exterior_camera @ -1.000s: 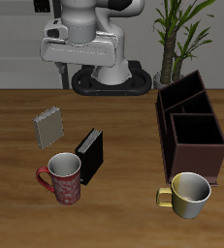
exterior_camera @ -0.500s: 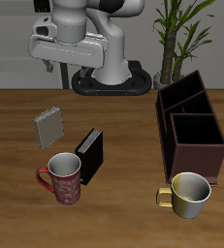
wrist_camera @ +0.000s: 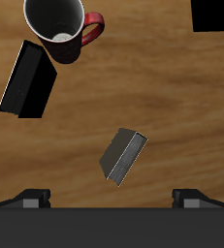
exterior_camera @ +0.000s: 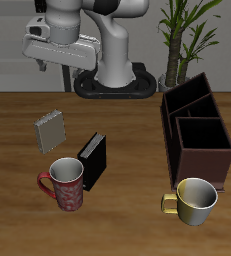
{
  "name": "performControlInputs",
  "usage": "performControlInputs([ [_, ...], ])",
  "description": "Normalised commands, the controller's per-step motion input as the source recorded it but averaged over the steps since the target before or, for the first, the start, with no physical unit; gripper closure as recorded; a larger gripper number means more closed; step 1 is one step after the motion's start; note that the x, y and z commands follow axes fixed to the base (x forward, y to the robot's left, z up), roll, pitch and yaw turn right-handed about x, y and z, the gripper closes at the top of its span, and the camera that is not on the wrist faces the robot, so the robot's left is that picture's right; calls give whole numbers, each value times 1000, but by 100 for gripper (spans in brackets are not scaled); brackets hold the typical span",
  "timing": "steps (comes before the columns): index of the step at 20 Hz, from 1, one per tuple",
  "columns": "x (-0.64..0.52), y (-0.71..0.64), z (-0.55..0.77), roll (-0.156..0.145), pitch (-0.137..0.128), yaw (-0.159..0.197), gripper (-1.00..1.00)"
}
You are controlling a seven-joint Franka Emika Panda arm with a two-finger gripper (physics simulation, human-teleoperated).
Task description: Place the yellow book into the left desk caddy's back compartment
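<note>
The yellow book (exterior_camera: 51, 130) stands tilted on the table, small and greyish-tan; it also shows in the wrist view (wrist_camera: 123, 155). My gripper (exterior_camera: 65, 68) hangs high above the table, farther back than the book, open and empty. In the wrist view the gripper (wrist_camera: 112, 201) has its fingers (wrist_camera: 31, 199) spread wide, with the book below them. The left desk caddy (exterior_camera: 195, 135), dark reddish-brown, stands across the table. Its back compartment (exterior_camera: 190, 97), with tall slanted walls, is the end nearest the robot base.
A black book (exterior_camera: 93, 160) leans beside a red mug (exterior_camera: 65, 183), nearer the table's front edge than the yellow book. A white mug (exterior_camera: 195, 198) with a yellow handle sits in front of the caddy. A potted plant (exterior_camera: 187, 30) stands behind the caddy.
My gripper has moved sideways away from the caddy, to a spot above and behind the yellow book. Nothing on the table has moved.
</note>
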Motion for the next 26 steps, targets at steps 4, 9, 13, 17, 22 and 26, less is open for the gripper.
performControlInputs([
  [4,-349,-201,-62,-18,-45,-25,-100],
  [9,-195,-144,-97,0,-57,-56,-100],
  [13,-6,-51,-139,-7,-24,-21,-100],
  [17,23,-92,-216,-26,6,-32,-100],
  [22,12,-62,-163,-18,22,-29,-100],
  [26,45,-134,-172,-11,19,-34,-100],
])
